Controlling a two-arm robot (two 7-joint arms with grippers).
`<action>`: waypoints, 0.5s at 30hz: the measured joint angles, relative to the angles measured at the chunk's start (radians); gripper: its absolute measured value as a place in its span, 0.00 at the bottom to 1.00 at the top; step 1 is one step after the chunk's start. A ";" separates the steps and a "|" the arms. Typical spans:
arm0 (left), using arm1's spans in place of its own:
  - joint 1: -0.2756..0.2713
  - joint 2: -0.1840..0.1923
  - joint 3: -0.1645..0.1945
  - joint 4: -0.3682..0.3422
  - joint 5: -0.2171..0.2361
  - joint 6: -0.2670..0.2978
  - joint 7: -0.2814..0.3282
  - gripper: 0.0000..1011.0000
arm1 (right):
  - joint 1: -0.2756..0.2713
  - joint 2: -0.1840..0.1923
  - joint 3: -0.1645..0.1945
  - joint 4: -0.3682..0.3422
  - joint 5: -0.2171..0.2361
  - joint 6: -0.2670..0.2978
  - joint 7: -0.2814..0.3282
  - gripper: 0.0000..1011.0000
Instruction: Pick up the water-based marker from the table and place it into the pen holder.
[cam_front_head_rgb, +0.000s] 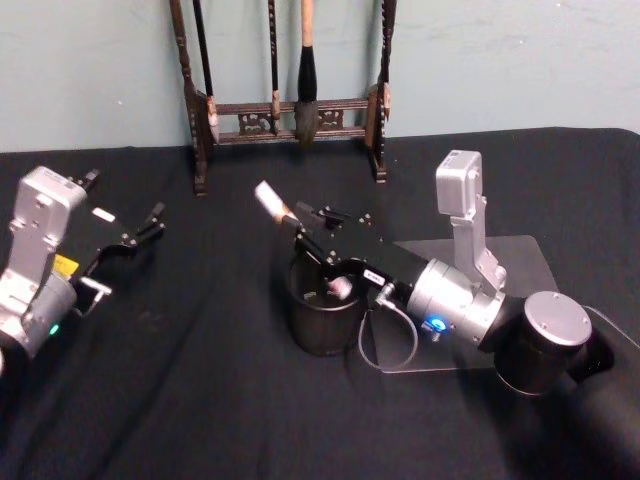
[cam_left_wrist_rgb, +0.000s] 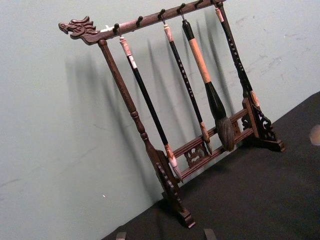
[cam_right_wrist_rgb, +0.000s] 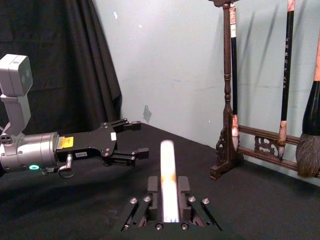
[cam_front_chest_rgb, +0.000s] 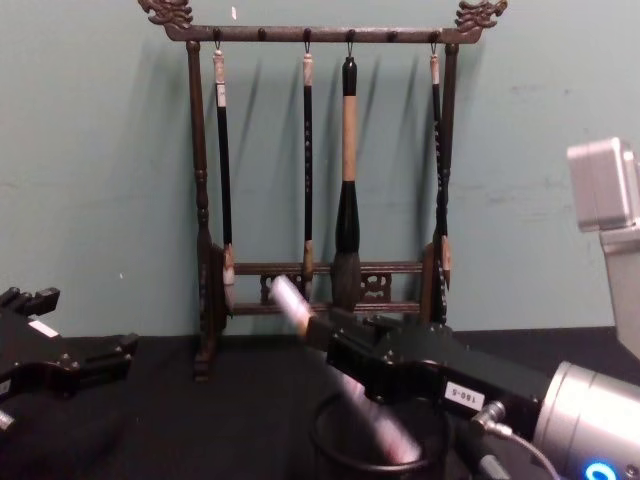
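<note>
On the black table (cam_front_head_rgb: 200, 400), the marker (cam_front_head_rgb: 272, 203) was being let go by the right gripper (cam_front_head_rgb: 318, 245), its lower end inside the holder (cam_front_head_rgb: 320, 332); left of the holder, the left gripper (cam_front_head_rgb: 130, 250) was parked, fingers spread.

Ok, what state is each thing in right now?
Pen cup: upright, open-topped.
Marker: tilted, lower end in the cup's mouth, just being let go.
Right hand: opening, letting go of the marker.
Left hand: open, empty, off to the left.
Brush rack: upright, brushes hanging.

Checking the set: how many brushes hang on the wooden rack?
4, along the dark wooden brush rack's top bar: thin brush by the left post, thin middle brush, thick brush, thin brush by the right post. None hidden.
</note>
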 joint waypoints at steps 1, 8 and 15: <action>0.000 0.000 0.000 0.000 0.000 0.000 0.000 0.99 | 0.000 0.000 0.000 0.000 0.000 0.000 0.000 0.27; 0.000 0.000 0.000 0.000 0.000 0.000 0.000 0.99 | 0.000 0.000 0.001 -0.001 0.001 0.001 0.002 0.52; 0.000 0.000 0.000 0.000 0.000 0.000 0.000 0.99 | 0.000 0.000 0.002 -0.001 0.002 0.002 0.003 0.72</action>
